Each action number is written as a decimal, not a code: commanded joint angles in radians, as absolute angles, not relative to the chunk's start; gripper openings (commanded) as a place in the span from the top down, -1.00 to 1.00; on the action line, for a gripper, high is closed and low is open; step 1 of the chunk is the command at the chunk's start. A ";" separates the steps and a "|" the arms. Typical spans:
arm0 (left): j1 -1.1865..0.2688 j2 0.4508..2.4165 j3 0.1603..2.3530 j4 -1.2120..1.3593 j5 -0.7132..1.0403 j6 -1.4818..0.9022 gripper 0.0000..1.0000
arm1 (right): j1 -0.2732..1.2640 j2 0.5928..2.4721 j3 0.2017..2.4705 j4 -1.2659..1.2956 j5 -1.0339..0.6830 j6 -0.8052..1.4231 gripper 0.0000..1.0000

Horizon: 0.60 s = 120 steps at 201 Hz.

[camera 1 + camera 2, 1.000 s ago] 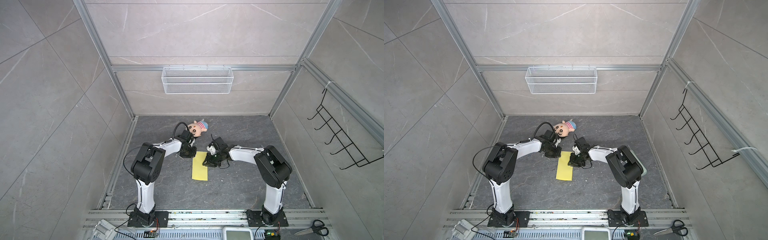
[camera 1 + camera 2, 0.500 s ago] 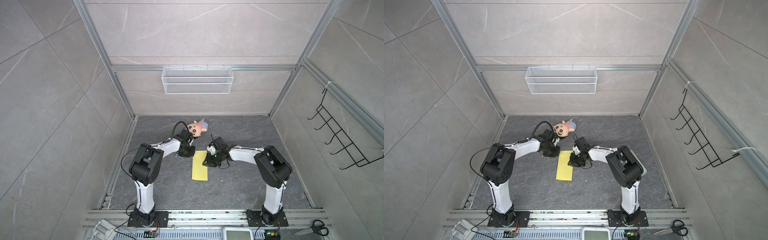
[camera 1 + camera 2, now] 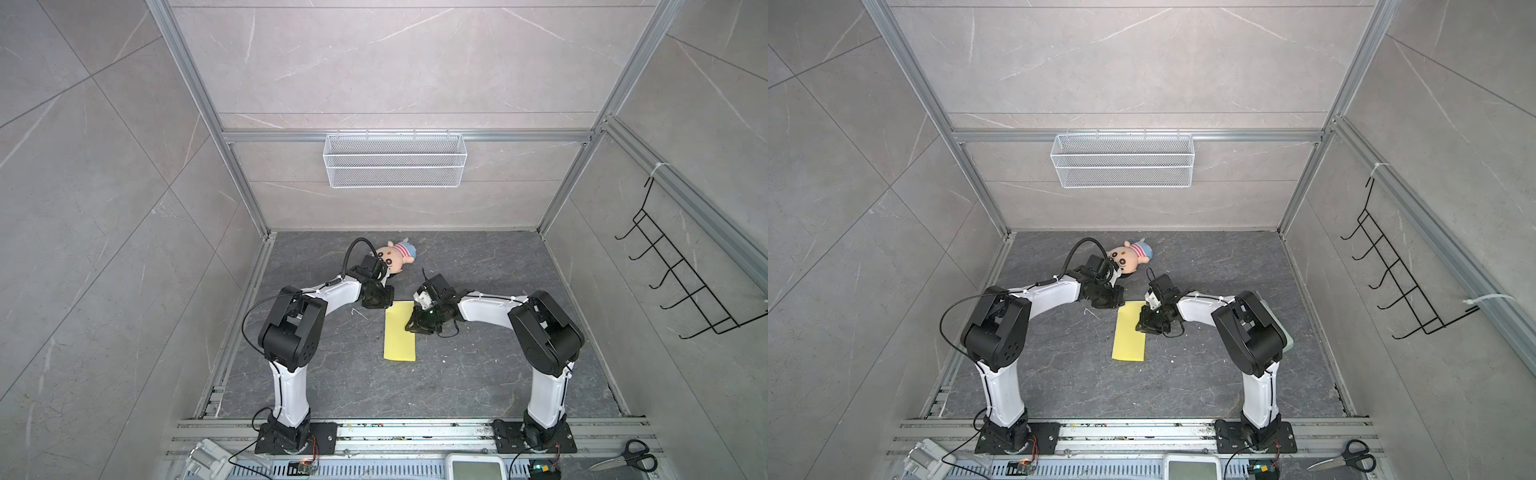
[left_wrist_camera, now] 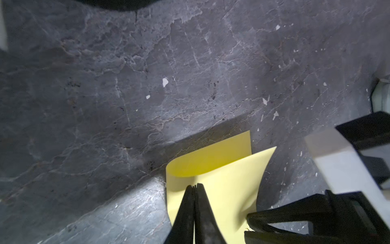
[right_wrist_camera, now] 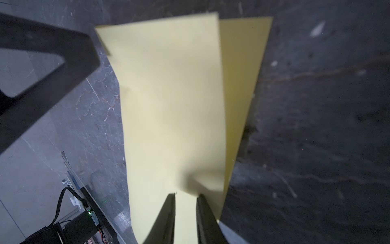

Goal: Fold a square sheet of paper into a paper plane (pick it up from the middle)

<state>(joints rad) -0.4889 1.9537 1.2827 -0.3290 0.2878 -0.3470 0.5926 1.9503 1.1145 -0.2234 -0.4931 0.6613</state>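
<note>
Mid-floor, our square sheet of paper [image 3: 400,332] lies doubled: left gripper [image 4: 193,187] closed at its far corner, hold unclear; right gripper [image 5: 185,195] slightly parted over one edge; open floor [image 3: 457,374] nearside.

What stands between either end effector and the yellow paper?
Nothing visible does. The left end effector, shut, and the right end effector are both at the yellow paper; the plush doll lies apart, farther back.

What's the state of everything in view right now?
square sheet of paper: folded in half, top layer curling up
left gripper: shut, tips on the sheet
right gripper: jaws slightly apart, tips on the sheet
plush doll: lying down
wire basket: empty
scissors: closed
</note>
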 commanded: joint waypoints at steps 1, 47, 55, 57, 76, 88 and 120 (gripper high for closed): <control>-0.489 1.976 1.328 -0.348 0.266 -0.338 0.85 | 0.592 2.075 1.034 -0.339 -0.250 0.653 0.53; -0.489 2.017 1.343 -0.406 0.182 -0.322 0.86 | 0.592 2.077 1.035 -0.341 -0.249 0.653 0.53; -0.489 2.021 1.342 -0.411 0.174 -0.323 0.86 | 0.592 2.079 1.034 -0.343 -0.247 0.652 0.53; -0.489 2.024 1.342 -0.413 0.172 -0.322 0.86 | 0.591 2.079 1.034 -0.343 -0.247 0.653 0.53; -0.489 2.030 1.344 -0.427 0.146 -0.320 0.86 | 0.592 2.079 1.034 -0.342 -0.245 0.653 0.53; -0.489 2.030 1.346 -0.442 0.119 -0.316 0.86 | 0.592 2.079 1.034 -0.345 -0.242 0.651 0.53; -0.482 1.991 1.342 -0.493 0.012 -0.304 0.86 | 0.592 2.074 1.048 -0.356 -0.226 0.636 0.53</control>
<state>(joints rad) -0.4908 2.0029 1.3258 -0.4072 0.1318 -0.3313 0.5930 1.9507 1.1118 -0.2195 -0.4904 0.6609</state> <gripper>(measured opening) 0.070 0.234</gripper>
